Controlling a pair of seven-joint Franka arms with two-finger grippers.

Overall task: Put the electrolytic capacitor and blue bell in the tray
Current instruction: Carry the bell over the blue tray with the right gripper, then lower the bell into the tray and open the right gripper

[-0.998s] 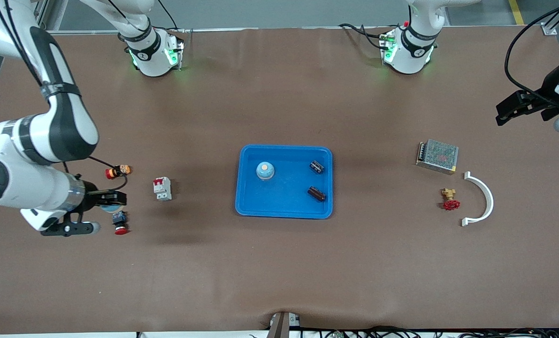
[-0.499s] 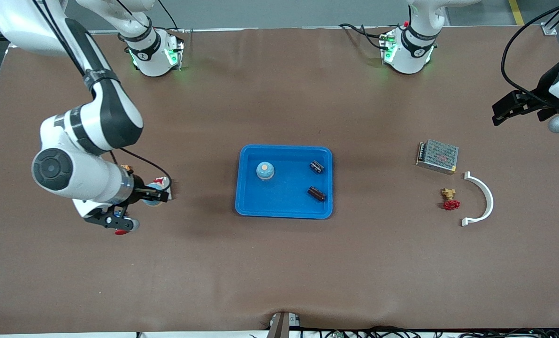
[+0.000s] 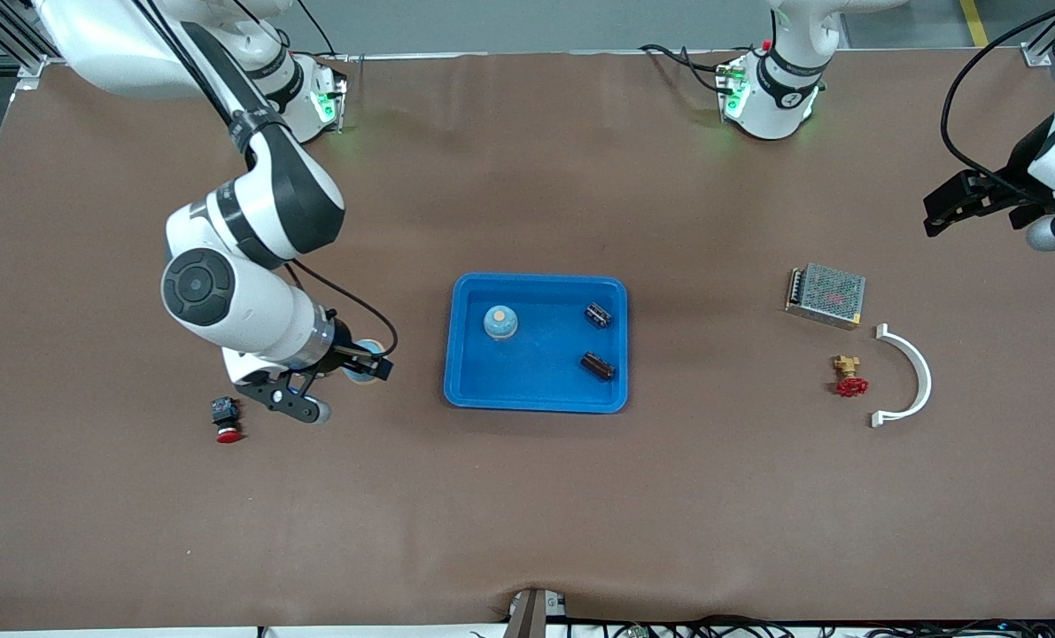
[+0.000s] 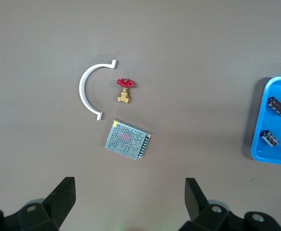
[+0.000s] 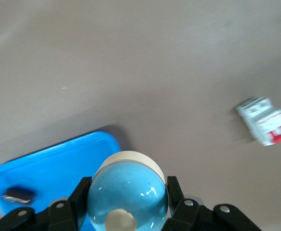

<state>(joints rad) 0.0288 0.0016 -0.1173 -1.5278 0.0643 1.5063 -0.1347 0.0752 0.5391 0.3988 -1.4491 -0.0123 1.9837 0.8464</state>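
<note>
The bright-blue tray (image 3: pixel 536 406) lies mid-table. In it stand a blue bell (image 3: pixel 500 322) and two dark electrolytic capacitors (image 3: pixel 598 314) (image 3: pixel 598 365). My right gripper (image 3: pixel 373 366) is shut on a second blue bell (image 3: pixel 364 377), over the table just beside the tray's end toward the right arm. The right wrist view shows this bell (image 5: pixel 127 199) clamped in the right gripper (image 5: pixel 127 185), with the tray (image 5: pixel 48 166) and a capacitor (image 5: pixel 18 195) past it. My left gripper (image 3: pixel 936 213) waits open over the left arm's end of the table; it is empty in its wrist view (image 4: pixel 129 202).
A red push button (image 3: pixel 225 419) lies near the right arm. A red-and-white breaker (image 5: pixel 265 120) shows in the right wrist view. A mesh power supply (image 3: pixel 826 295), a brass valve with a red handle (image 3: pixel 848 377) and a white curved bracket (image 3: pixel 912 377) lie toward the left arm's end.
My right arm has carried the blue bell from beside the push buttons, past the breaker, to the tray's edge. The left gripper has barely shifted.
</note>
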